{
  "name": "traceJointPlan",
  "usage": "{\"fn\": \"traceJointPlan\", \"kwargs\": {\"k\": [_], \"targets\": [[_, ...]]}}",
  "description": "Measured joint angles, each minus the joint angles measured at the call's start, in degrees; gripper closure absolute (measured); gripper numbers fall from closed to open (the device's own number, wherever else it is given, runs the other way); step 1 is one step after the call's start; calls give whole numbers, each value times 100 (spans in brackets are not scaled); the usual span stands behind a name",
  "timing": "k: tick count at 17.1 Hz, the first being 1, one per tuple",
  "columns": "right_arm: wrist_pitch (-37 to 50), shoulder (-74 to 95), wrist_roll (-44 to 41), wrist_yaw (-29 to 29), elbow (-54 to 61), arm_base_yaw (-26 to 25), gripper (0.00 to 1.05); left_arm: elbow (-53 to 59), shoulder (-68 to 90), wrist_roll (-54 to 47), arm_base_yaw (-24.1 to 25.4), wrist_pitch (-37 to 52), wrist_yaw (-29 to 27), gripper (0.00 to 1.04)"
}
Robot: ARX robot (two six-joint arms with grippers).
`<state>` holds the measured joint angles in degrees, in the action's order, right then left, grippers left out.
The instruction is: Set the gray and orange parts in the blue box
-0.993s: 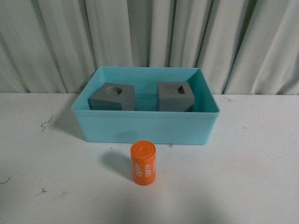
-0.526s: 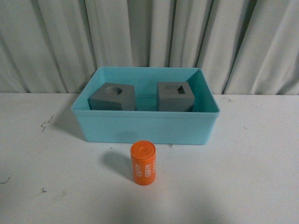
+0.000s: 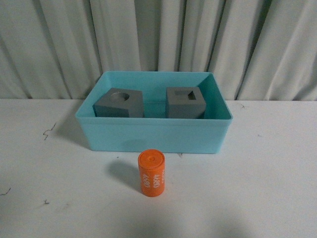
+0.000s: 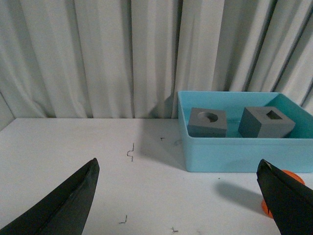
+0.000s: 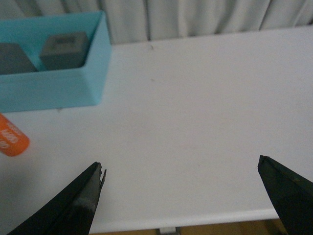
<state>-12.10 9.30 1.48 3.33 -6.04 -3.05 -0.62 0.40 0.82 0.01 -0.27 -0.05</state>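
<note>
Left pincer [image 4: 177, 164]: wide apart, holding nothing; both dark fingers hang over the bench [image 3: 257, 198].
Right pincer [image 5: 181, 162]: also spread wide and empty, above bare bench.
Orange cylinder [image 3: 151, 173]: stands upright on the bench, outside the blue box [image 3: 153, 134] and just before its near wall. It is ahead of the left pincer, toward the robot's right, partly hidden behind one finger. From the right pincer it is ahead and toward the robot's left, well apart.
Gray cubes: the cube with round recess [image 3: 119, 103] and the cube with rectangular recess [image 3: 185, 103] already sit inside the box, beyond both pincers, a little apart from each other.
Part left to place: the cylinder only, by judgement.
Handling of cylinder: it looks rigid and probably light. The curved side seems smooth, so it may slip or tip, and it would roll if it falls.
Where to hold: across the round side near the middle of its height, fingers on opposite sides, with the axis kept upright.
Writing: white digits run along the cylinder's side; one line seems to read "4680", the second line is too small to be sure.
Brands: none is seen on the box or the cubes.
</note>
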Motion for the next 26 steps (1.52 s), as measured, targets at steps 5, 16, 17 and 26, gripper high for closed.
{"fn": "traceJointPlan", "kwargs": {"k": [5, 16, 17, 26], "targets": [[1980, 4697, -2059, 2553, -2009, -334, 6, 0, 0, 0, 0, 9, 2, 7], [2802, 9009, -3008, 2396, -4059, 2490, 6, 0, 0, 0, 0, 9, 2, 7], [2863, 9263, -2955, 2306, -4234, 2608, 6, 0, 0, 0, 0, 9, 4, 7], [3344, 10701, -2651, 1604, -5104, 3235, 6, 0, 0, 0, 0, 9, 2, 7]]}}
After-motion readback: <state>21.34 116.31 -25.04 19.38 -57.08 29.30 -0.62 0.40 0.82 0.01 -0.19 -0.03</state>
